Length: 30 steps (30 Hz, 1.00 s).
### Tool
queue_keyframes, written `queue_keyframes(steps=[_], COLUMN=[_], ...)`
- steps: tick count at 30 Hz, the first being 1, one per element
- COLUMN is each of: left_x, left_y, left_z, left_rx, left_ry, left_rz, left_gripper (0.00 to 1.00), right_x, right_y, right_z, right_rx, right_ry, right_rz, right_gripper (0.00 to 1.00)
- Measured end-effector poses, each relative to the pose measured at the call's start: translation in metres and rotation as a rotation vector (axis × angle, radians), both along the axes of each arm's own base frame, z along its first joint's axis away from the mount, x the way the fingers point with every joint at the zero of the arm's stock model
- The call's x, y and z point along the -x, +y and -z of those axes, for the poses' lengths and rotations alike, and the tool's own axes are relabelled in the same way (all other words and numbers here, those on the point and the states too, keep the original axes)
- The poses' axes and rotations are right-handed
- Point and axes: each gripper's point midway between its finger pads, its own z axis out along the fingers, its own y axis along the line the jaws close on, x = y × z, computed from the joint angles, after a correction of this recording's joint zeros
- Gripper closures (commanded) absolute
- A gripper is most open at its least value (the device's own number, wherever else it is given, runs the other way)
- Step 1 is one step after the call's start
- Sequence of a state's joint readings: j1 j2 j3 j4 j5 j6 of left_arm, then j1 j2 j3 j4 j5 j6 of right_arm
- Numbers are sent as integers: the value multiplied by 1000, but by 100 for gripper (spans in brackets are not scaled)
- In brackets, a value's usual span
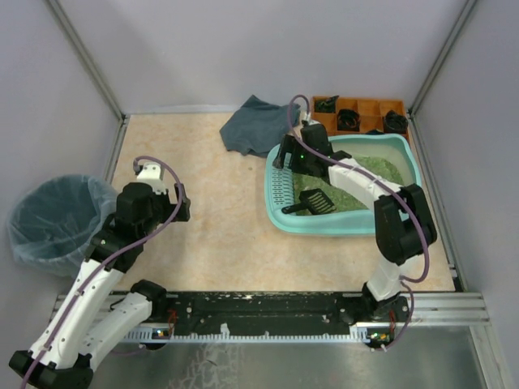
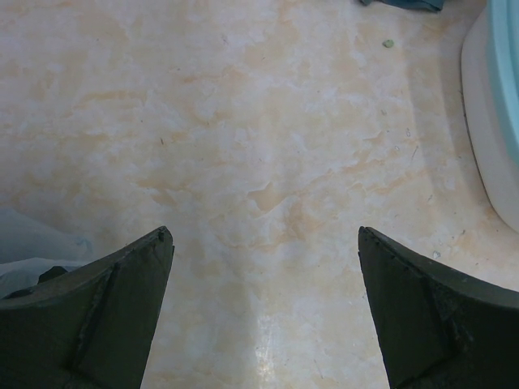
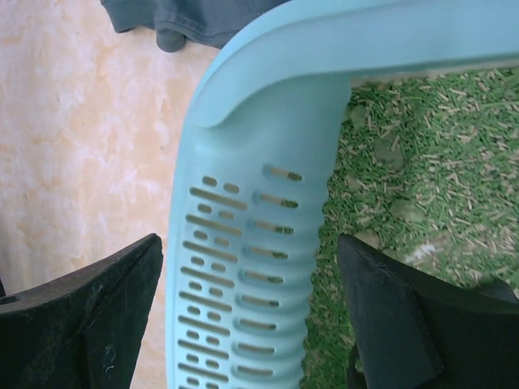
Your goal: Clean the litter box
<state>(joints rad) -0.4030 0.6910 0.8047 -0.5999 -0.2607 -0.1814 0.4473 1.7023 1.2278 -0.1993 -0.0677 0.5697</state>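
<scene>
Right claw (image 3: 249, 243) is spread wide, nothing in it, hanging right over the slotted grille (image 3: 235, 267) end of the litter box (image 3: 324, 40), with the green litter (image 3: 422, 162) under one finger. The scoop (image 1: 312, 203) lies on the near side of the claw, not between its fingers. I can't really judge height, but dropping here I'd probably jam a finger on the rim, shove the box and spill litter. Left claw (image 2: 264, 235) is wide open and empty too, over the bench (image 2: 243, 121).

Wide-apart jaws above beige tabletop (image 2: 243, 146), litter box (image 2: 491, 138) at right
</scene>
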Motion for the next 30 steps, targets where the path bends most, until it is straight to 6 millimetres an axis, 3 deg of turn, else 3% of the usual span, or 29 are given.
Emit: queue_keyframes(steps=[10, 20, 30], left_x=[0, -1, -1], left_y=[0, 0, 0], left_z=[0, 1, 1], left_rx=[0, 1, 1], left_ry=[-1, 1, 4], left_rz=[1, 2, 4], left_gripper=[0, 0, 0], right_x=[-23, -26, -23], right_y=[13, 22, 24], right_z=[29, 32, 34], right_rx=[52, 74, 37], right_ry=[31, 11, -63], right_rz=[4, -32, -49], right_gripper=[13, 35, 39])
